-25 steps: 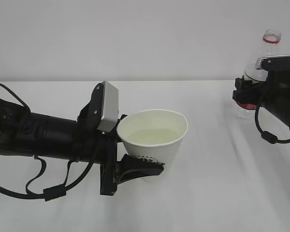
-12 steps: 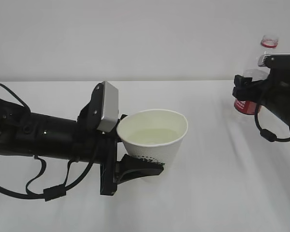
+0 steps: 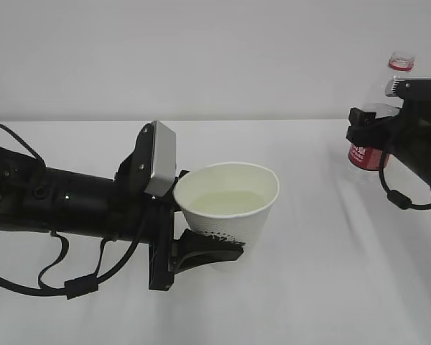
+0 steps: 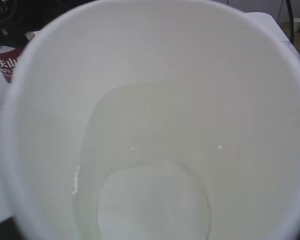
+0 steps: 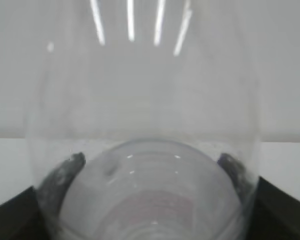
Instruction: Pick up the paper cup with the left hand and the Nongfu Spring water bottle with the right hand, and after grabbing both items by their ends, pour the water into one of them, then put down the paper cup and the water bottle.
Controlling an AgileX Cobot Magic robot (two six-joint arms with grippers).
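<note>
The left tool [image 3: 201, 251] pinches the paper cup [image 3: 228, 205] near its base, black jaws pressed against its lower wall, the arm reaching in from 9 o'clock. The cup sits upright just off the white surface [image 3: 309, 287], roughly at the centre of the exterior view, at 3 o'clock from the grey plate [image 3: 160, 169]. The water [image 3: 226, 203] lies pale yellowish inside; the left wrist view looks straight down into it [image 4: 150, 200].

The Nongfu Spring water bottle [image 3: 370, 151] stands at 2 o'clock, well apart from the cup, its red neck ring [image 3: 401, 63] above the right tool [image 3: 366, 133]. That tool's jaws bracket the clear body [image 5: 145, 125]; they are open and do not pinch it
</note>
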